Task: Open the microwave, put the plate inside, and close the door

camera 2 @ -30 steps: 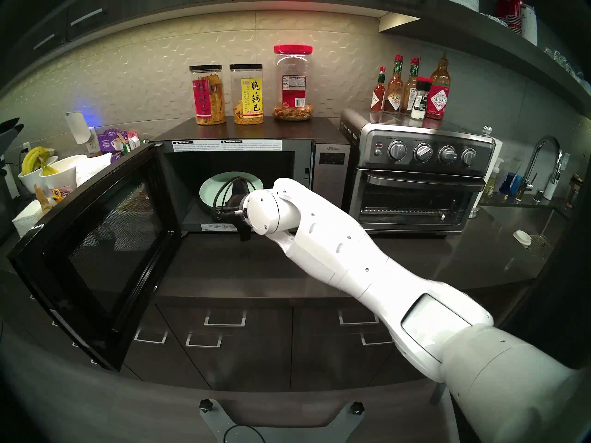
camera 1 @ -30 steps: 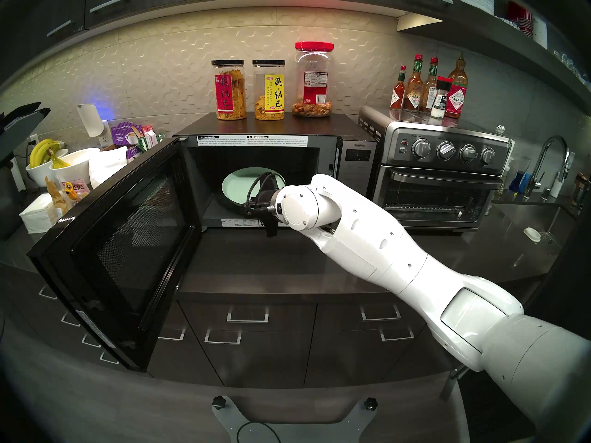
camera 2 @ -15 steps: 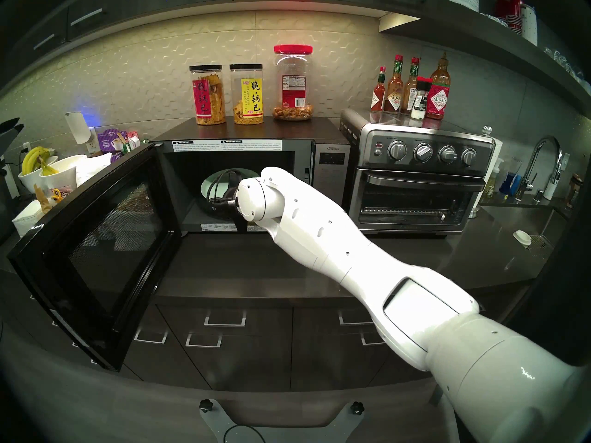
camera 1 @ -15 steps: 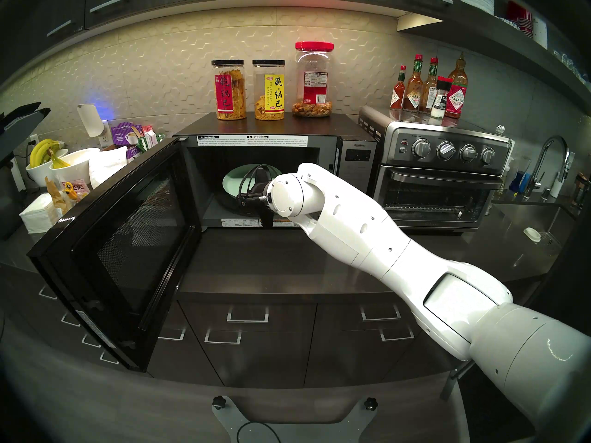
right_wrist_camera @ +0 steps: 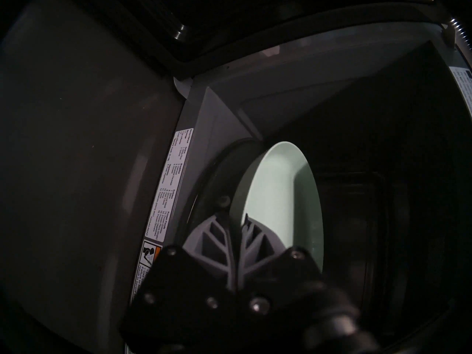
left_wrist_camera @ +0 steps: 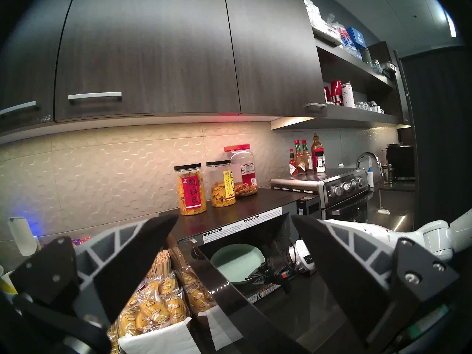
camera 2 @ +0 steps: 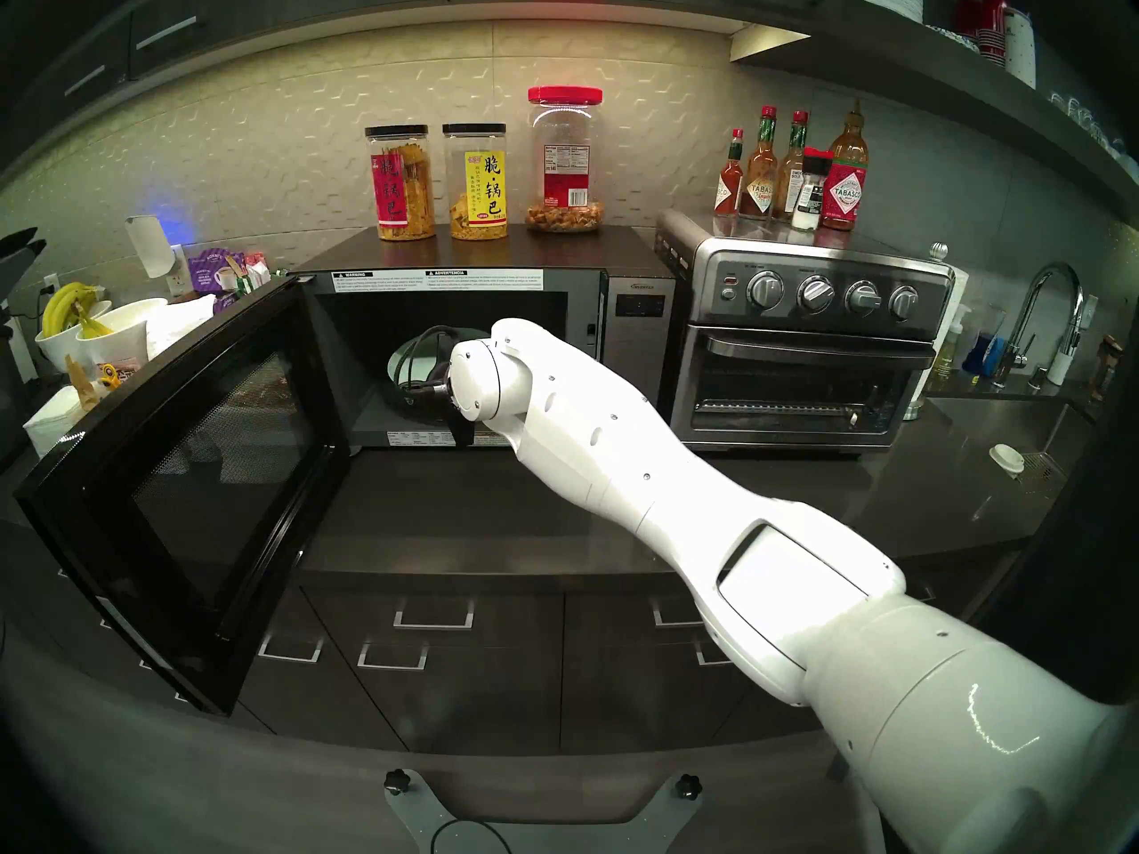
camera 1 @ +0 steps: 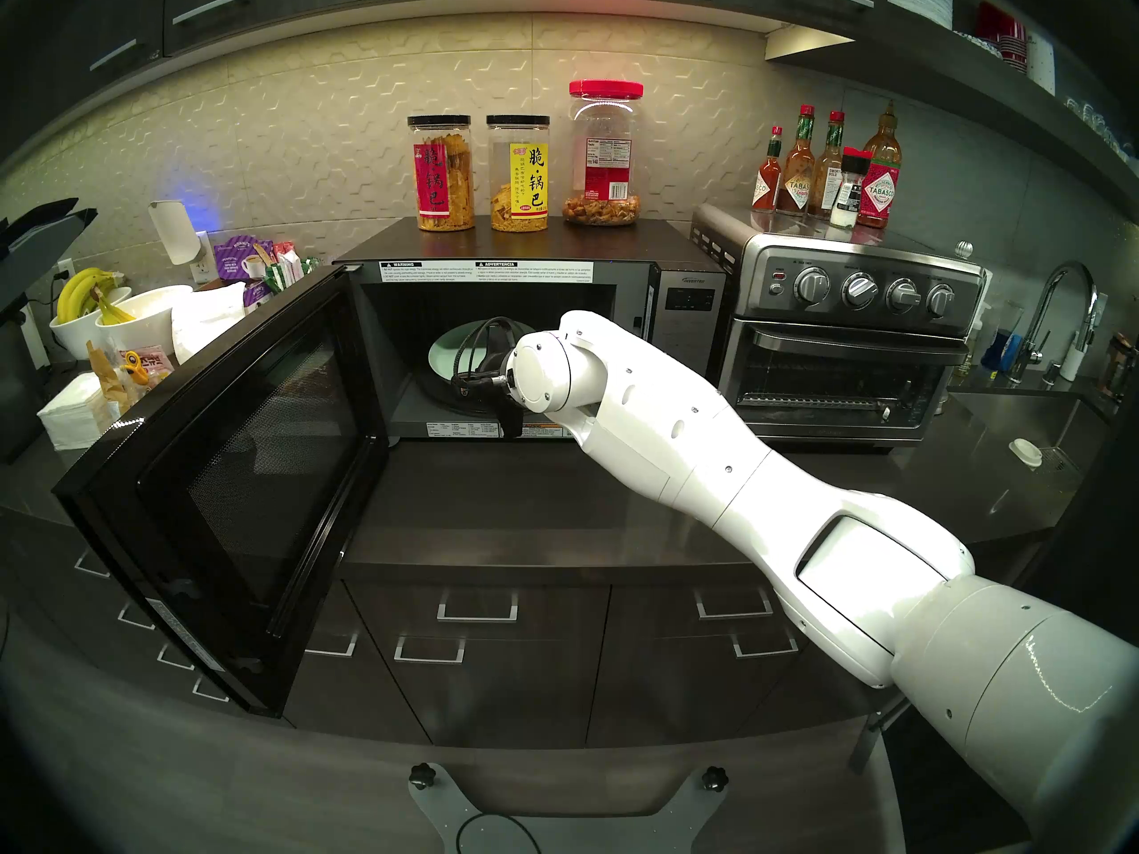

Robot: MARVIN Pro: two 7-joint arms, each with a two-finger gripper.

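Your right gripper (right_wrist_camera: 236, 225) is clamped on the near rim of the plate (right_wrist_camera: 278, 192): in the right wrist view its two fingers (right_wrist_camera: 251, 237) sit pinched together with the plate's edge between them. The pale green plate is inside the microwave (camera 1: 530, 242), over the dark round turntable (camera 1: 444, 397) on the oven floor; you cannot tell whether it rests on it or is held just above it. From the head view you see only the left part of the plate (camera 1: 450, 356), because the right wrist and its looped black cable (camera 1: 477, 353) cover the rest.

The door (camera 1: 234, 464) stands wide open, swung out to the left on its left-hand hinge, with its mesh inner window facing you. The white right arm (camera 1: 709, 464) reaches in from the near right, across the counter (camera 1: 493, 495) and through the opening.

Your left gripper (left_wrist_camera: 233, 246) is spread wide and holds nothing. It sits on the left, well apart from the microwave, pointing nearly level beside the open door.

Three snack jars (camera 1: 518, 172) stand on top of the microwave. The toaster oven (camera 1: 844, 341) sits just to the right of it, with sauce bottles (camera 1: 826, 169) on its top
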